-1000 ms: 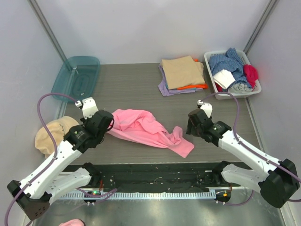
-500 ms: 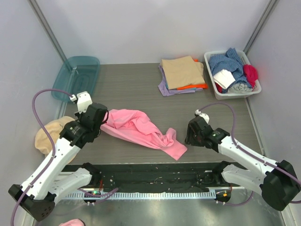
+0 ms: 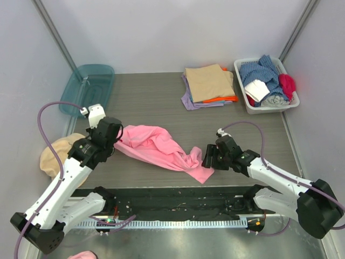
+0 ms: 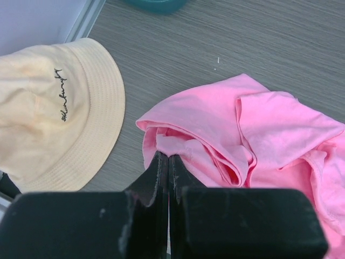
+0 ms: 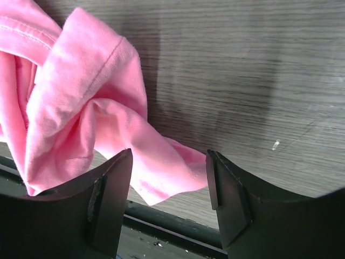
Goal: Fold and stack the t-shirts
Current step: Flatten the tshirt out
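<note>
While two white-and-black robot arms reach in from the near edge, four t-shirts lie on the grey wood-grain table (image 3: 151,102). One is loose and three are folded.

The loose one is a bright pink soft cloth t-shirt (image 3: 159,147) (image 4: 259,135) (image 5: 81,97). It sits crumpled at the near middle of the table, stretched in a rumpled band from left to right. It is full of folds, with one twisted corner trailing toward the front edge.

The left gripper (image 3: 118,141) (image 4: 168,157) has its jaws pressed together, pinching a fold at the shirt's left end. The right gripper (image 3: 205,156) (image 5: 167,159) has its jaws spread wide and sits low over the shirt's right corner. That corner lies between the fingers without being clasped.

At the far right stands one neat stack of flat rectangles. A tan folded t-shirt (image 3: 207,82) is on top, an orange folded t-shirt (image 3: 223,99) shows as a thin edge beneath it, and a lilac folded t-shirt (image 3: 188,101) is at the bottom.

Just beside the stack is one white plastic laundry basket (image 3: 272,109), heaped with blue, white and red cloth. One translucent teal plastic tray (image 3: 86,89) rests at the far left corner. One round tan bucket hat (image 3: 56,154) (image 4: 48,108) with dark script lettering lies at the left edge, near the left gripper.
</note>
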### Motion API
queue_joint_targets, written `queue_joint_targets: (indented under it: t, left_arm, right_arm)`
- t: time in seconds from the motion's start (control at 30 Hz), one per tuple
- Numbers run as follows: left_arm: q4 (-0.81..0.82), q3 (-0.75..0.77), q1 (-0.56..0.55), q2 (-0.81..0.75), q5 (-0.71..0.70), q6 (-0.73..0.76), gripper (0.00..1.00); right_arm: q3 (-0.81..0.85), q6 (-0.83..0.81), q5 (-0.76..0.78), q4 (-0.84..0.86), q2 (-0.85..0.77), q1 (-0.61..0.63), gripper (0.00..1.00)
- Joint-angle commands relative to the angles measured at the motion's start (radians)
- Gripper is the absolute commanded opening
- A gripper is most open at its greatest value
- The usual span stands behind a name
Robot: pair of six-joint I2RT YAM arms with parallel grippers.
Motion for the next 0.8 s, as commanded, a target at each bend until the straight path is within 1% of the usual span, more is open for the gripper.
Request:
queue_joint_targets:
  t: [0.0,0.17,0.2,0.27,0.3,0.33,0.43,0.47,0.5,0.53,0.57,0.6,0.77]
  left_arm:
    - [0.047,0.016,0.010,-0.006,-0.004,0.018,0.00]
    - [0.051,0.004,0.016,-0.012,0.007,0.020,0.00]
    - [0.053,0.001,0.018,-0.014,0.009,0.020,0.00]
    - [0.057,-0.004,0.018,-0.019,0.016,0.018,0.00]
    - [0.060,-0.008,0.019,-0.022,0.019,0.017,0.00]
    - [0.063,-0.010,0.021,-0.022,0.026,0.017,0.00]
    - [0.067,-0.014,0.022,-0.022,0.039,0.017,0.00]
    - [0.068,-0.016,0.022,-0.022,0.049,0.015,0.00]
    - [0.074,-0.022,0.022,-0.022,0.055,0.015,0.00]
    - [0.077,-0.025,0.022,-0.020,0.059,0.015,0.00]
    - [0.080,-0.031,0.021,-0.020,0.065,0.014,0.00]
    - [0.088,-0.034,0.021,-0.020,0.070,0.014,0.00]
    - [0.111,-0.039,0.021,-0.002,0.098,0.012,0.00]
  right_arm:
    - [-0.012,-0.012,-0.054,0.068,0.025,0.003,0.65]
    - [-0.028,-0.007,-0.082,0.071,0.039,0.003,0.65]
    - [-0.029,-0.007,-0.090,0.071,0.039,0.003,0.50]
    - [-0.034,0.002,-0.105,0.074,0.036,0.003,0.22]
    - [-0.034,0.008,-0.107,0.074,0.031,0.003,0.01]
    - [-0.032,0.011,-0.105,0.068,0.012,0.003,0.01]
    - [-0.011,0.040,-0.033,0.019,-0.054,0.003,0.01]
    - [0.020,0.045,0.023,-0.004,-0.108,0.003,0.01]
    - [0.043,0.046,0.089,-0.036,-0.127,0.003,0.01]
    - [0.069,0.046,0.128,-0.105,-0.146,0.005,0.01]
    - [0.125,0.046,0.166,-0.139,-0.179,0.005,0.01]
    - [0.153,0.043,0.239,-0.170,-0.188,0.003,0.01]
    - [0.352,0.045,0.422,-0.387,-0.174,0.005,0.01]
